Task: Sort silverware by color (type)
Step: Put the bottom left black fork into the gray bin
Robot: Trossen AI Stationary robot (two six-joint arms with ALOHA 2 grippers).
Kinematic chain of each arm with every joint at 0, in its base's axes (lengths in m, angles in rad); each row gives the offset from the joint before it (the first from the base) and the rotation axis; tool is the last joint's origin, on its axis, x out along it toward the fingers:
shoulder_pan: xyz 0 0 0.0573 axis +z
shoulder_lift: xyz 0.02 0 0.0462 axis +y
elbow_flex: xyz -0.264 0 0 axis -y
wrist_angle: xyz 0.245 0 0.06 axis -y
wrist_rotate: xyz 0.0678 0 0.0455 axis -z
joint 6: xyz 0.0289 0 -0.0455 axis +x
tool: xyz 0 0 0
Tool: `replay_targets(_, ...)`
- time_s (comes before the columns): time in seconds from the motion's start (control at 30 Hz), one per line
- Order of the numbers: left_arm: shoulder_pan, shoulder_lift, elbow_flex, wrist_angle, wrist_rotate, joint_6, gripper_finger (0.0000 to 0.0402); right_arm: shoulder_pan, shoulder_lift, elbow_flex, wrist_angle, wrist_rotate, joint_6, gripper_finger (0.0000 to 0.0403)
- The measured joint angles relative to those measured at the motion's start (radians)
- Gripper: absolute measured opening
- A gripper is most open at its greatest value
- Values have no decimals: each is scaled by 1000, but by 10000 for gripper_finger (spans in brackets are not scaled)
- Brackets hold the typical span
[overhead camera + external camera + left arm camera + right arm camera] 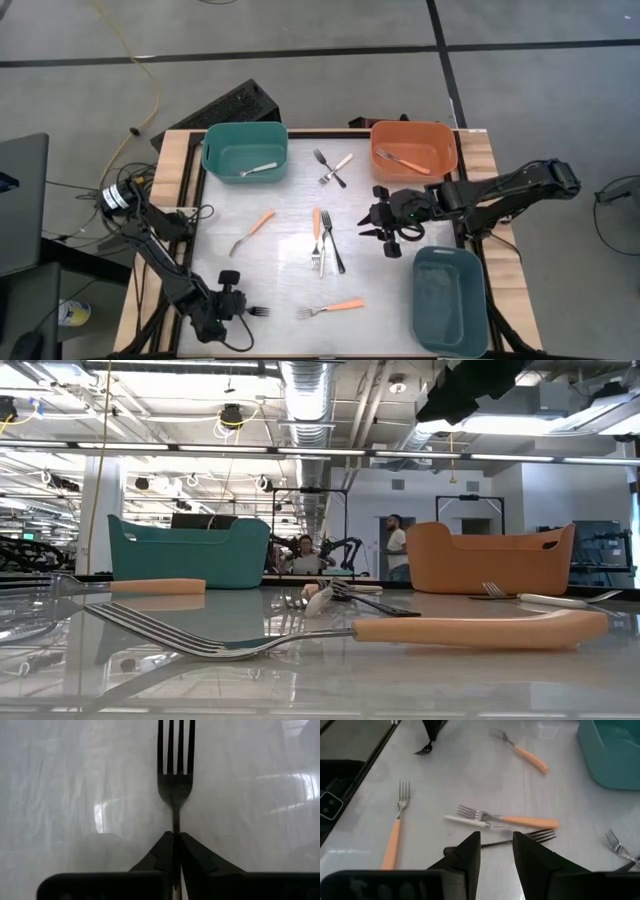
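Left gripper clamped on dark-handled fork at tabletop near edge, tines flat, for lifting toward a bin. Right gripper hovering partly apart near orange bin, holding nothing.

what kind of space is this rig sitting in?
Likely a robotics lab or workshop. The low view shows exposed ceiling ducts, people near another robot arm in the background, and the table stands on bare concrete floor.
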Motion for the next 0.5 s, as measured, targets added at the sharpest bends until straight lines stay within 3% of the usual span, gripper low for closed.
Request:
replay_targets(0.3, 112, -116, 43, -50, -8, 249, 3, -5, 0, 0, 7, 0, -3, 136)
replay_targets(0.43, 181, -213, 48, -80, -105, 353, 3, -18, 0, -11, 42, 1, -27, 136)
replay_targets(0.5, 218, -269, 48, -64, -204, 409, 3, -27, 0, -40, 107, 1, -48, 136)
